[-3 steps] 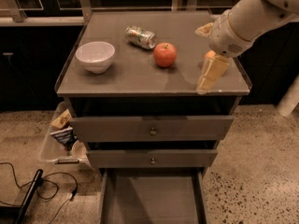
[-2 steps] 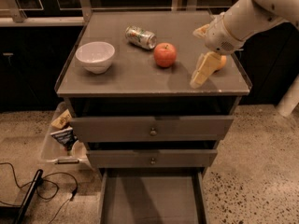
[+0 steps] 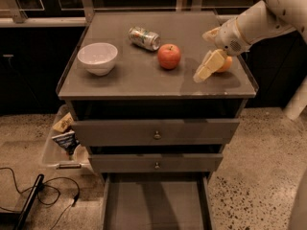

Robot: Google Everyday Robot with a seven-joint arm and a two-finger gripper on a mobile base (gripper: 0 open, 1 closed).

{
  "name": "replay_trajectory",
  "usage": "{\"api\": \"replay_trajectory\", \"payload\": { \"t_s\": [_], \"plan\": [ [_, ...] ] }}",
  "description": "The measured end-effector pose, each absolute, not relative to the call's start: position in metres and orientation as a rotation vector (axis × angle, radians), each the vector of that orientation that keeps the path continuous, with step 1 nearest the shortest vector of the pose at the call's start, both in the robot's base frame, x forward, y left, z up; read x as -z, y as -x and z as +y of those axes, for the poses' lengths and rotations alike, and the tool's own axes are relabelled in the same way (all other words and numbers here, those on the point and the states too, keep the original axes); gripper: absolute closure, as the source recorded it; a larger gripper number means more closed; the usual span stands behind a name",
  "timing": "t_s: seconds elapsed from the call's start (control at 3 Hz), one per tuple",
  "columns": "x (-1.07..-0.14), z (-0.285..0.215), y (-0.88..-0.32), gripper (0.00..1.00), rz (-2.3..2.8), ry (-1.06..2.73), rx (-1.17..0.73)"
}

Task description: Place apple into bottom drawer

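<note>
Pincer [image 3: 203,54] right of apple [image 3: 169,56]

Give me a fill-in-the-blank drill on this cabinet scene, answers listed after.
The apple rests on the ___ of the cabinet, not in a drawer. The bottom drawer stands pulled ___. The gripper, fingers apart, hovers beside an ___ fruit, clear of the apple. Near the can sits a ___ bowl.
Missing words: top; open; orange; white.
</note>
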State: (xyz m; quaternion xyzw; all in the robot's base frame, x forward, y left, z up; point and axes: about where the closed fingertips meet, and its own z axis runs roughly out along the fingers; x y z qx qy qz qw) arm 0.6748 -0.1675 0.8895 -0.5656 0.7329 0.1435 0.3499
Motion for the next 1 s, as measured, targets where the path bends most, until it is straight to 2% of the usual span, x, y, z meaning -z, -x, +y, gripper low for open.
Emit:
{"api": "replay_trajectory", "payload": {
  "t_s": [0.33,1.0],
  "plan": [
    [-0.883,-0.162,-0.69,0.0,1.902,1.419,-0.44],
    [-0.88,-0.12,-0.721,0.0,1.853,1.448,-0.497]
  ]
}}
